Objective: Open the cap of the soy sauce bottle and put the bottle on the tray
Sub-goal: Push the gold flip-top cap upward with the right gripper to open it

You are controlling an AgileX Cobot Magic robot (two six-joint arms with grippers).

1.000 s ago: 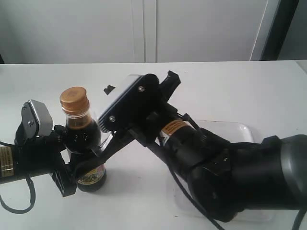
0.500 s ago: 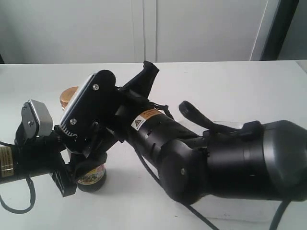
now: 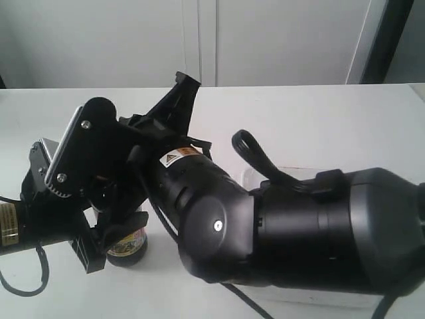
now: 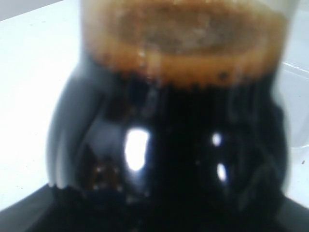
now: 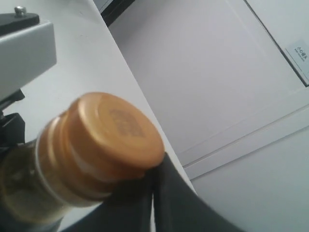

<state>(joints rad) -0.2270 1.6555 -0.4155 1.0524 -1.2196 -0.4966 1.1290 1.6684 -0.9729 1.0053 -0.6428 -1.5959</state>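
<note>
The soy sauce bottle point(image 3: 130, 245) stands upright on the table at the left. Only its labelled base shows in the exterior view. My left gripper point(image 3: 99, 242) is shut on its body, and the dark liquid point(image 4: 169, 145) with foam on top fills the left wrist view. The copper-gold cap point(image 5: 113, 129) is closed on the neck. My right gripper point(image 5: 153, 176) is shut, its fingers pressed together, with the tips against the underside of the cap's rim. The white tray point(image 3: 299, 174) lies to the right, mostly hidden behind the right arm.
The bulky right arm point(image 3: 265, 226) stretches across the middle of the exterior view and covers the bottle's neck and most of the tray. White table surface point(image 3: 312, 126) spreads behind it. White cabinet doors point(image 3: 199, 40) stand at the back.
The right arm has swung left over the bottle, and its wrist now hides the cap in the exterior view. The bottle and my left gripper have stayed put.
</note>
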